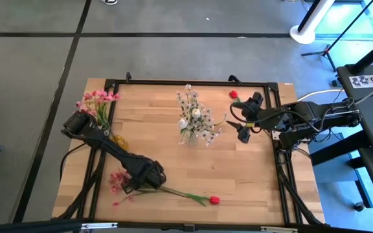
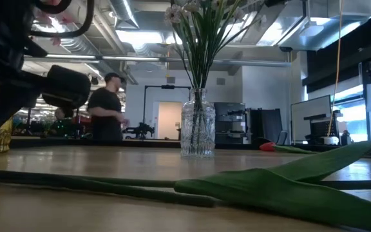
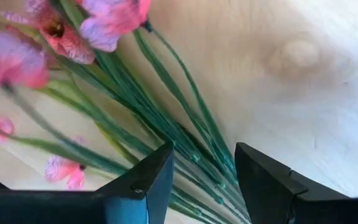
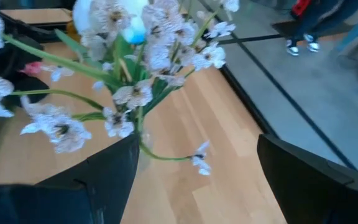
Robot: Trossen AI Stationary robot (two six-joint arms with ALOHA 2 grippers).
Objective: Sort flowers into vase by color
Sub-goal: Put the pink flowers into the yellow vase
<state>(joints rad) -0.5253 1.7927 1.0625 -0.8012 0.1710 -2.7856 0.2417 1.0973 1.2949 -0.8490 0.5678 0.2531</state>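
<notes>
Pale wooden counter (image 1: 238,175); clear glass vase (image 1: 188,136) mid-counter, white sprigs inside. Left claw (image 3: 202,171) part open, straddling thin green stems of pink blossom spray (image 1: 117,181) near front edge; partial pinch could scatter stems. Right claw (image 4: 194,177) wide beside vase

You're working in a robotics lab or industrial workshop. Exposed ducts and pipes (image 2: 140,45) run under a bright open ceiling. A person (image 2: 107,106) in dark clothes stands among equipment stands behind the wooden desk (image 1: 147,149). Monitors (image 2: 311,122) sit off toward the right. The grey concrete floor (image 1: 31,65) carries dark tape lines, and a black metal frame rims the desk.
</notes>
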